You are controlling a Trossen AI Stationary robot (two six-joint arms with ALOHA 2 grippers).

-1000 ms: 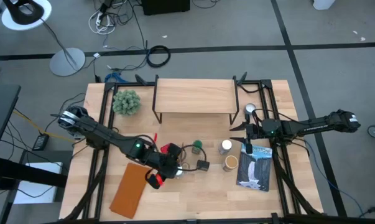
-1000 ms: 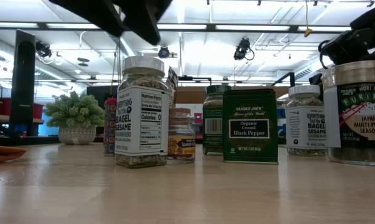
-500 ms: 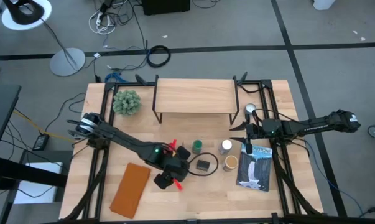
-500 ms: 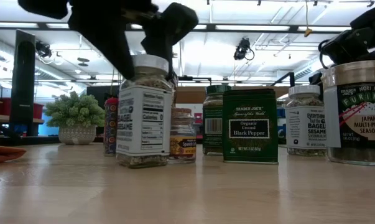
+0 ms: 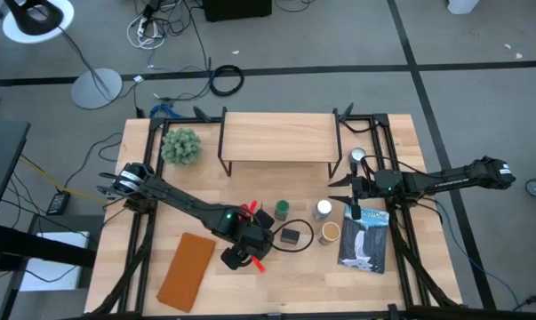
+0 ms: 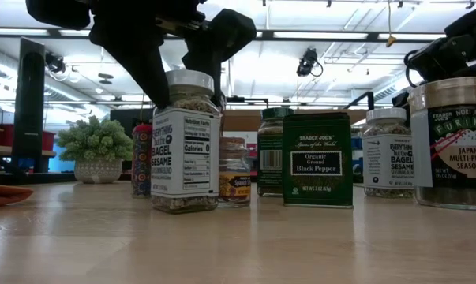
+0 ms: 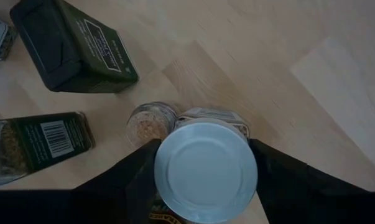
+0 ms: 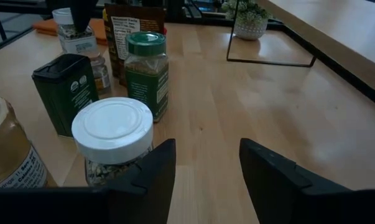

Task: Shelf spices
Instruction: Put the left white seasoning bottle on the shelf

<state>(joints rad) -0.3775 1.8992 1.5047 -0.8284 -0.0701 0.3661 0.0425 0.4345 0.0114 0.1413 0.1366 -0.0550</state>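
While spice jars [image 6: 301, 158] crowd the wooden table [image 6: 238, 244] at frame centre, the left gripper [image 7: 206, 177] is open around a white-lidded jar [image 6: 185, 142]; the right gripper [image 8: 203, 168] gapes empty.

A small green potted plant [image 5: 180, 146] is sitting at the far left of the tabletop [image 5: 303, 276], and a flat brown pad [image 5: 187, 270] is lying near the front edge on the left. A blue-and-white book [image 5: 365, 239] is resting flat on the right side. On the grey floor beyond the table, a white lamp stand [image 5: 96, 87] is standing at the far left, with loose cables [image 5: 225, 80] trailing near it. Bright ceiling lights [image 6: 316, 35] are glowing in the room behind.
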